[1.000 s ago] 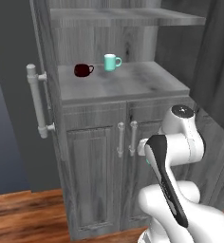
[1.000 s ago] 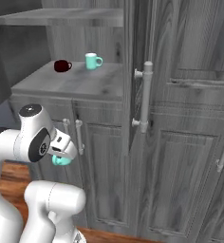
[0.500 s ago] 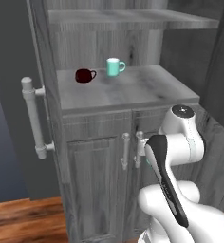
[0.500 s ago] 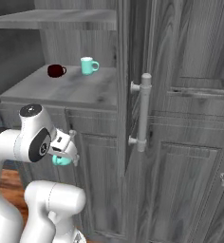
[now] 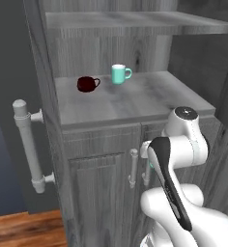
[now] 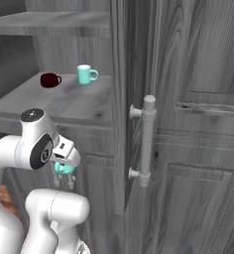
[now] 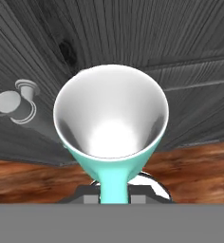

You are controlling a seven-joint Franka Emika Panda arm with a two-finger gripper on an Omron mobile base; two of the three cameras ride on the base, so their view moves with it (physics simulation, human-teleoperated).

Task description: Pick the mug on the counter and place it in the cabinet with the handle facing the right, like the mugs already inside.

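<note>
Two mugs (image 5: 104, 79) shelved; one mug (image 7: 111, 128) in claw (image 6: 64, 174).

— Where is the mug (image 7: 111, 128)?

— Held low in front of the cabinet (image 5: 101, 193), level with its panelled lower doors. It is teal-green with a white interior, its open mouth turned toward my hand camera.

— And the mugs already inside?

— In the cabinet's shelf niche stand the dark red mug (image 5: 87, 84) and, just beside it, a teal mug (image 5: 119, 74), both upright with handles pointing right.
</note>
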